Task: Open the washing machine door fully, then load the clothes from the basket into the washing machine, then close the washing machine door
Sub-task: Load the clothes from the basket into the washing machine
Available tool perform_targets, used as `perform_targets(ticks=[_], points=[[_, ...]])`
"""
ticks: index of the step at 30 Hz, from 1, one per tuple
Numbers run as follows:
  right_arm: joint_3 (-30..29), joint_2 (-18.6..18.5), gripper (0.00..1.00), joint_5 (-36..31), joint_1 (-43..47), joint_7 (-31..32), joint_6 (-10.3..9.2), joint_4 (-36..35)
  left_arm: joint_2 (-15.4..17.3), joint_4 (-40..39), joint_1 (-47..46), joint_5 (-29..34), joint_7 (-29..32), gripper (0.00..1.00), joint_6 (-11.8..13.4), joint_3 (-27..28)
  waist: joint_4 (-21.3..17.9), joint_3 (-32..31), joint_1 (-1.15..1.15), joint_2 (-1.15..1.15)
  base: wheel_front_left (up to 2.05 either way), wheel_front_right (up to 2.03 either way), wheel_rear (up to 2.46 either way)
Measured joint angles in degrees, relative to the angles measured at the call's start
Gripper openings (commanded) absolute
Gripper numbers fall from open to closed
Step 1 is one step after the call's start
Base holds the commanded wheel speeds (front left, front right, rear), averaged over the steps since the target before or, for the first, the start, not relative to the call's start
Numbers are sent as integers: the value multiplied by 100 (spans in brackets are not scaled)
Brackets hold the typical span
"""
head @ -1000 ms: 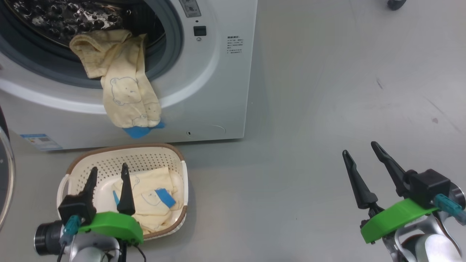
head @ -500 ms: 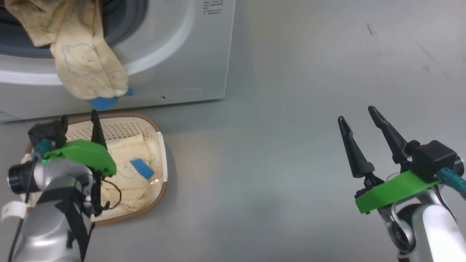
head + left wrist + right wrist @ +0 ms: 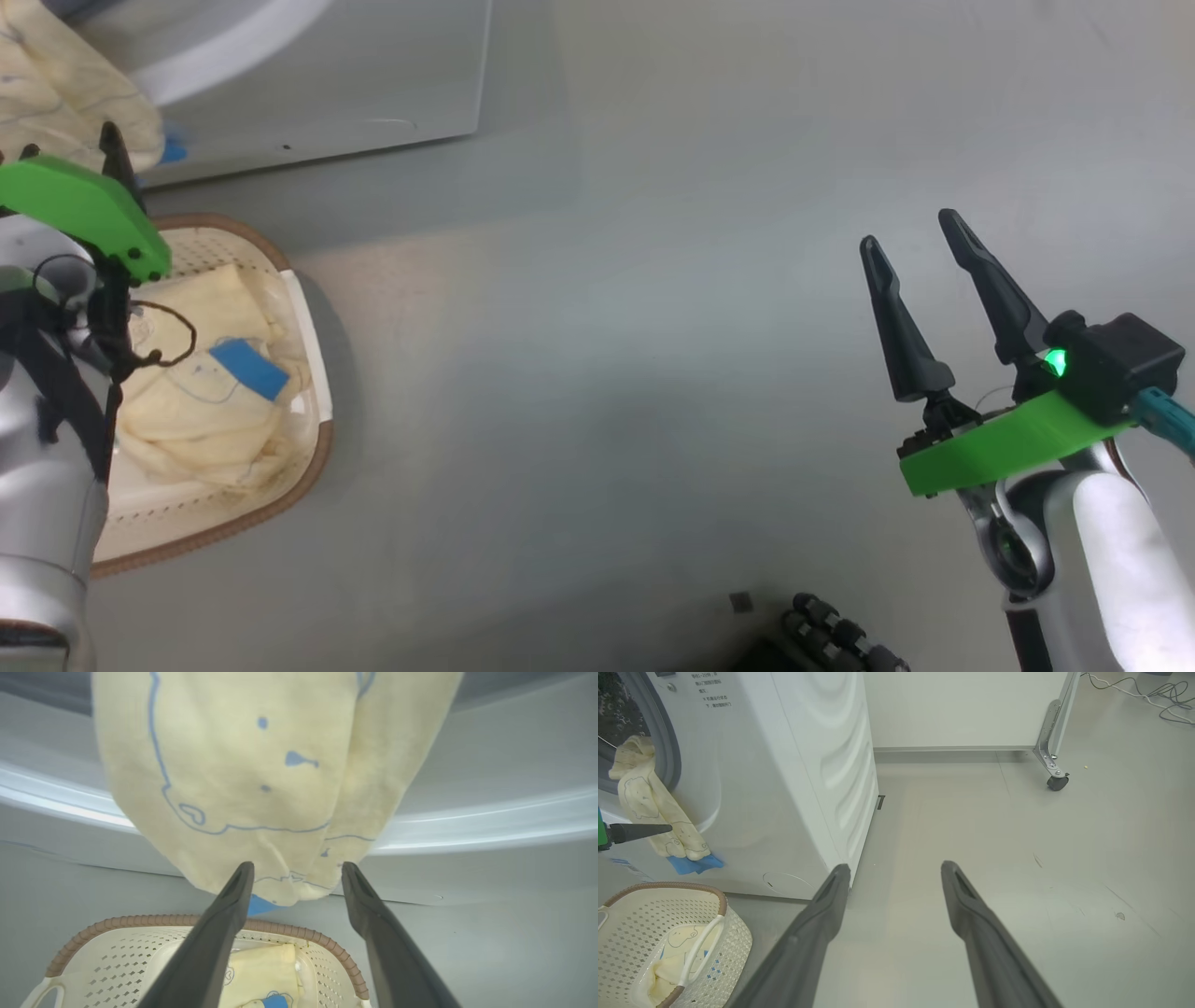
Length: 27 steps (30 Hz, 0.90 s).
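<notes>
At the far left, the left hand (image 3: 296, 868), its two long dark fingers spread wide with nothing held between them, is held above the small cream perforated plastic basket (image 3: 140, 921) and pointed at the lower hem of a soft cream-yellow fabric garment (image 3: 243, 765). The fingertips are set to either side of that hem and close to it, though contact cannot be told. The garment, printed with thin blue bear outlines and ending in a bright blue patch, is draped out of the grey-gasketed opening of the big white front-loading washing machine (image 3: 784, 788) and hangs down its front panel. It is therefore judged only half loaded, and the hand is probably placed there so that the dangling end can be gathered and pushed into the drum. Below, the basket with its brown braided rim is stood on the grey floor (image 3: 607, 373) just before the machine, near enough for short transfers. More folded cream-yellow clothes (image 3: 187, 411) with a blue patch are seen lying in it, so loading is judged unfinished. At the right, the right hand (image 3: 907, 231) is held well apart over bare floor, fingers wide apart and empty, apparently parked out of the way.
</notes>
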Motion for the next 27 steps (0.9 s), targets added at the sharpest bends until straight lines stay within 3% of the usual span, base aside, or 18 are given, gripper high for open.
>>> perform_targets(ticks=[11, 12, 13, 14, 22, 27], points=[[83, 0, 100, 101, -79, -142, 0, 213, 69, 651, -712, -190, 44, 100, 3, 172, -191, 244, -1, 0, 0, 0, 0], [100, 0, 100, 101, -101, -144, 0, 230, 74, 697, -739, -218, 60, 69, 2, 185, -203, 247, -1, 0, 0, 0, 0], [119, 0, 100, 101, -133, -147, 0, 241, 75, 751, -754, -233, 62, 27, 2, 182, -214, 250, -2, 0, 0, 0, 0], [126, 0, 100, 101, -166, -154, 0, 240, 73, 811, -769, -240, 62, 0, 2, 190, -226, 256, -2, 0, 0, 0, 0], [140, 0, 100, 193, -186, -210, 0, 315, 86, 1082, -896, -278, 85, 0, -3, 178, -277, 284, -1, 0, 0, 0, 0], [78, 0, 100, 219, -186, -242, 0, 345, 73, 1176, -950, -276, 141, 0, -164, 73, -201, 270, -2, 0, 0, 0, 0]])
